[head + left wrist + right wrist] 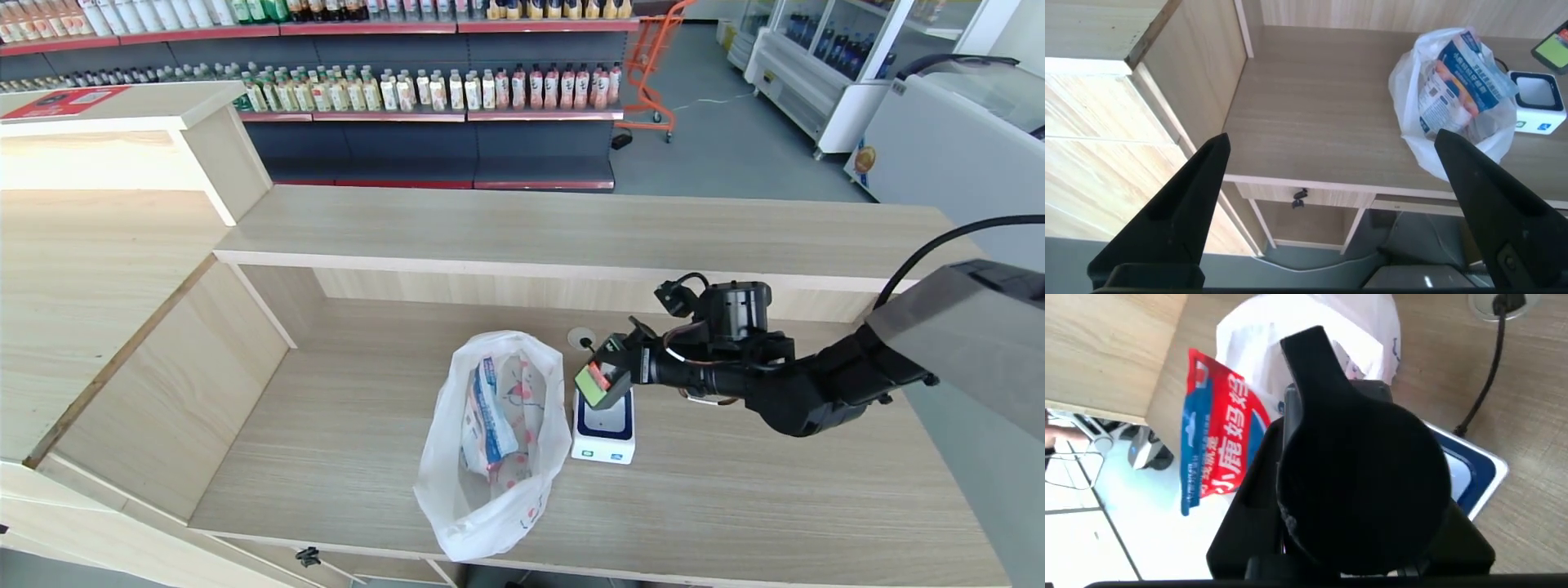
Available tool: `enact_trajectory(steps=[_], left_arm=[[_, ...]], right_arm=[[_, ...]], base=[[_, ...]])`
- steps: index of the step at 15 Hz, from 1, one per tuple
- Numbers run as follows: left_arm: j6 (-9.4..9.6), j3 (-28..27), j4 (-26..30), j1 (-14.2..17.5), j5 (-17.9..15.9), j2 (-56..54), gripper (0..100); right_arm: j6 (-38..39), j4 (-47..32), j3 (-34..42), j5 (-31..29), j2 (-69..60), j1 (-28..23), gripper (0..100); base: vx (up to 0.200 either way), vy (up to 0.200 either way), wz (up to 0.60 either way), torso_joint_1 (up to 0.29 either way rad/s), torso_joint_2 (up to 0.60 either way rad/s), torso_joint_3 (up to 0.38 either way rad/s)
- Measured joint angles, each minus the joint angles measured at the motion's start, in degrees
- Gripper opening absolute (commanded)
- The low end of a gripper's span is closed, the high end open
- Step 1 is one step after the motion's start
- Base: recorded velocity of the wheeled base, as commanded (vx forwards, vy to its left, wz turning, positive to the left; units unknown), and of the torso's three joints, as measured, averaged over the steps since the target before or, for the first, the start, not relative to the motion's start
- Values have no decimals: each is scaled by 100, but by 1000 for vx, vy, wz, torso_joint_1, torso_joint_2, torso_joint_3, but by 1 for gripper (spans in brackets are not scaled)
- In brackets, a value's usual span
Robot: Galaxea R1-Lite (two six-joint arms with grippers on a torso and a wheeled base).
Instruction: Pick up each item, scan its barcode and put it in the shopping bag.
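Note:
My right gripper (611, 374) is shut on a small dark item with a green and red face and holds it tilted just above the white scanner with a blue top (605, 429). The right wrist view shows the red and blue face (1218, 433) of a packet in the bag, beside the gripper. To the scanner's left, the white plastic shopping bag (490, 445) stands open on the counter with a blue and white packet (488, 408) inside. My left gripper (1333, 140) is open and empty, hanging off the counter's front edge, well away from the bag (1454, 98).
The wooden counter well (343, 425) has a raised ledge (571, 229) behind and a side wall (171, 392) on the left. A cable runs from the scanner to a grommet hole (581, 336). Bare counter lies left of the bag and to the front right.

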State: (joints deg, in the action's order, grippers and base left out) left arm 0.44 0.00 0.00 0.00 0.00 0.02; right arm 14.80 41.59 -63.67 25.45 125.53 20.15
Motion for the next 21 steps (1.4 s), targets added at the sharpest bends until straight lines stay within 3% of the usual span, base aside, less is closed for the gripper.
enact_trajectory(steps=[5,14,20,21], left_arm=[[-1,0,0,0,0,0,100],[0,0,0,0,0,0,100],[-1,0,0,0,0,0,100],[-1,0,0,0,0,0,100]], right_arm=[[-130,-22,-363,-204,304,602,0],[-2402,-495,-2404,-536,1860,1085,0],[-3105,-457,-2940,-518,2486,1193,0],[-3231,-435,-2964,-516,2544,1198,100]], base=[[0,0,0,0,0,0],[0,0,0,0,0,0],[0,0,0,0,0,0],[0,0,0,0,0,0]])
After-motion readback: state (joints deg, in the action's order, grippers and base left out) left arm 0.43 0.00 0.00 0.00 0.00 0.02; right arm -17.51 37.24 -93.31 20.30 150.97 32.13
